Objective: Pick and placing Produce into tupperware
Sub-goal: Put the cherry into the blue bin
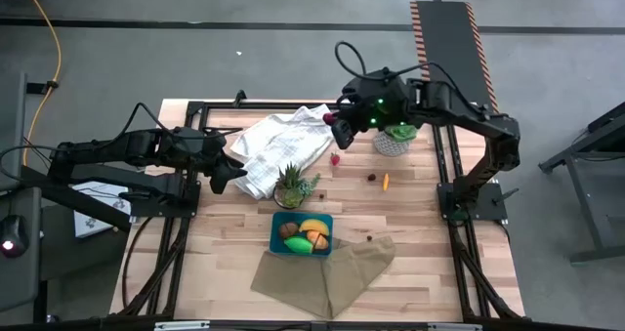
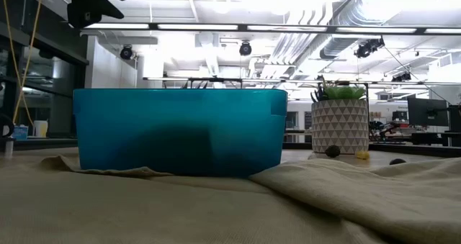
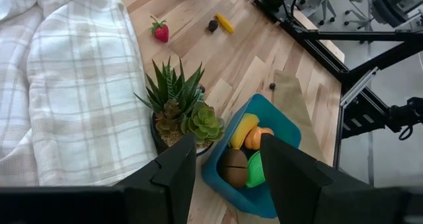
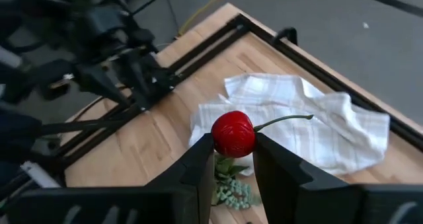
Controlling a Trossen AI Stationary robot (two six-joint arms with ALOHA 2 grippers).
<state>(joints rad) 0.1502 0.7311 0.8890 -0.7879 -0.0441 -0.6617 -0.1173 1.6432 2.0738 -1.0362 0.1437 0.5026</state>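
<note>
Above the tupperware (image 1: 277, 235) it's wide open, nothing overhead, though banana (image 1: 313, 226), kiwi (image 1: 288, 229) and pepper (image 1: 300, 244) already fill most of its floor. The spiky plant (image 1: 291, 184) stands just behind its far rim, blocking a low approach from that side. Tan cloth (image 1: 327, 270) crowds the near edge. The white towel (image 1: 283, 144) covers the far-left surface. The right tool (image 1: 340, 128), closed on a cherry (image 4: 232, 133), hangs over that towel's edge. Bare surface runs between strawberry (image 1: 335, 158) and the small pieces (image 1: 379, 180).
</note>
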